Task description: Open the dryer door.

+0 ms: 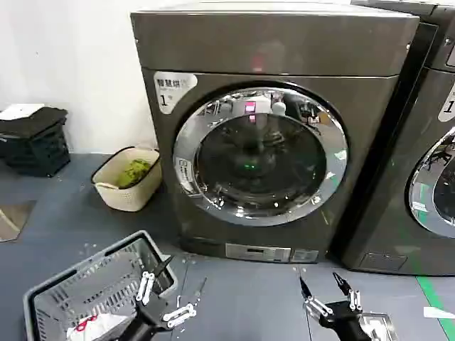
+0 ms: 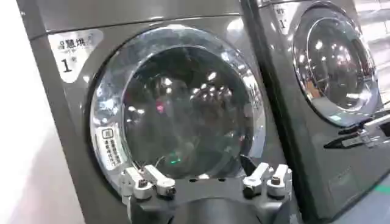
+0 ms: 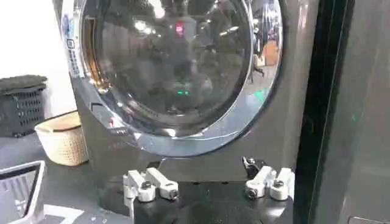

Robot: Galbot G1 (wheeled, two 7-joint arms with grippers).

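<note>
Right pincer (image 1: 326, 284) hangs low in front of the dryer (image 1: 277, 42), fingers spread, nothing held. Dryer door (image 1: 260, 155) sits ahead of and above it, shut flush w/ the machine front; chrome ring unbroken all round, dark glass inside it. Left pincer (image 1: 173, 286) is also released, empty, low beside a grey basket (image 1: 85, 280) on the floor, well off to the door's sticker side.

Assessment: step in hand is the approach; no contact w/ the door yet. Task looks barely begun.

Observations:
- White label patch on the ring at the edge nearer the left pincer. No handle or recess identifiable from either wrist view; hinge side cannot be told for certain.
- Neighbouring machine (image 1: 426, 177) stands just beyond the right pincer's outer side, w/ a similar chrome door. Not the target.

Recommendations:
- Raise the right pincer to ring height, approach the rim edge-on, keep fingers spread until one is behind the lip.
- Pull along an arc, not straight back, once the latch gives; a straight pull likely slips off polished chrome.
- Keep the left arm parked, clear of the door's swing.
- Risk: chrome reflections may mislead on depth; close slowly.
</note>
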